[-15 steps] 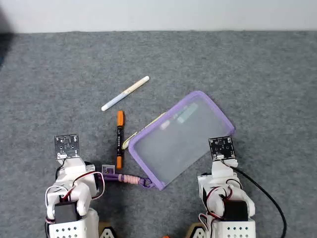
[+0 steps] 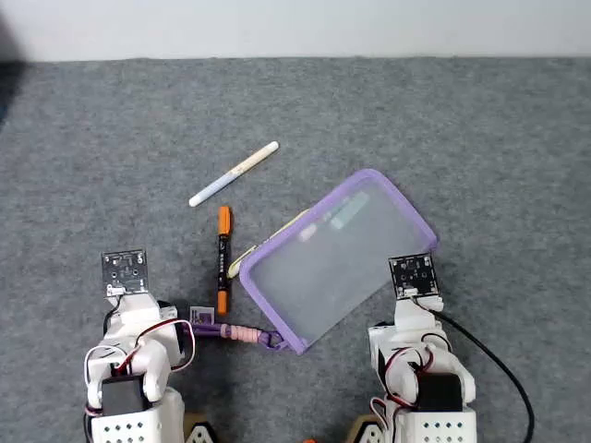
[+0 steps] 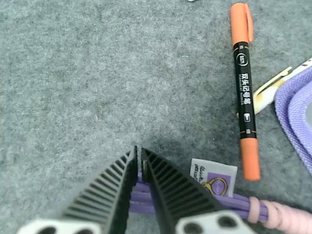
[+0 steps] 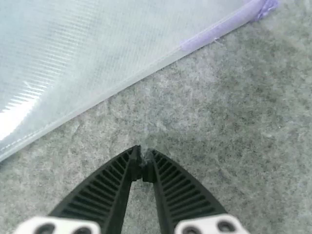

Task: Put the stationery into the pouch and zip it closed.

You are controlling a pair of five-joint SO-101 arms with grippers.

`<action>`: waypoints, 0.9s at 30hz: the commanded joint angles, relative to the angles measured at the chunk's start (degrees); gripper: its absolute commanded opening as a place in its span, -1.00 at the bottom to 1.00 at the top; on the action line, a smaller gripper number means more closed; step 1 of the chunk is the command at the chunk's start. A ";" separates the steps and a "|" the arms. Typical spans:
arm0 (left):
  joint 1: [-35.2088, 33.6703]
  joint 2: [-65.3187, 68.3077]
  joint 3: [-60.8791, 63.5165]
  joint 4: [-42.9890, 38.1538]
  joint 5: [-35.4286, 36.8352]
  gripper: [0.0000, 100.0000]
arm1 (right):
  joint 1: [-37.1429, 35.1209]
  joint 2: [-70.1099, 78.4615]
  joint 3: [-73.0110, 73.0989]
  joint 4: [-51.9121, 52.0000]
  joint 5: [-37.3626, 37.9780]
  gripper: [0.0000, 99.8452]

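high view: the pouch (image 2: 337,258) lies slanted on the grey carpet (image 2: 462,129) in front of both arms, with stationery beside it.
the pouch is clear with a purple edge, and its purple and pink strap (image 2: 242,333) trails from its near corner toward the left arm. the orange marker (image 2: 223,260) lies on the carpet just beside the pouch's left end, and the white pen (image 2: 234,173) lies farther out, well apart from it. a pale yellow pen (image 3: 278,85) touches the pouch's purple edge; i cannot tell if its far end is inside. the left gripper (image 3: 139,156) has its tips pressed together with nothing between them, over the strap's purple cords next to a small white tag (image 3: 213,178). the right gripper (image 4: 142,158) is likewise closed on nothing, over bare carpet just beside the pouch's long near edge.
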 commanded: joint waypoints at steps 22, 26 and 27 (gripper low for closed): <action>0.18 -0.18 -0.40 -1.23 -0.09 -0.97 | -9.27 -0.75 0.97 -0.40 -0.26 -0.98; 0.18 -0.18 -0.40 -1.23 -0.09 -0.97 | -9.19 -0.75 0.97 -0.40 -0.26 -0.98; 0.18 -0.18 -0.40 -1.23 -0.09 -0.97 | -9.19 -0.75 0.97 -0.40 -0.26 -0.98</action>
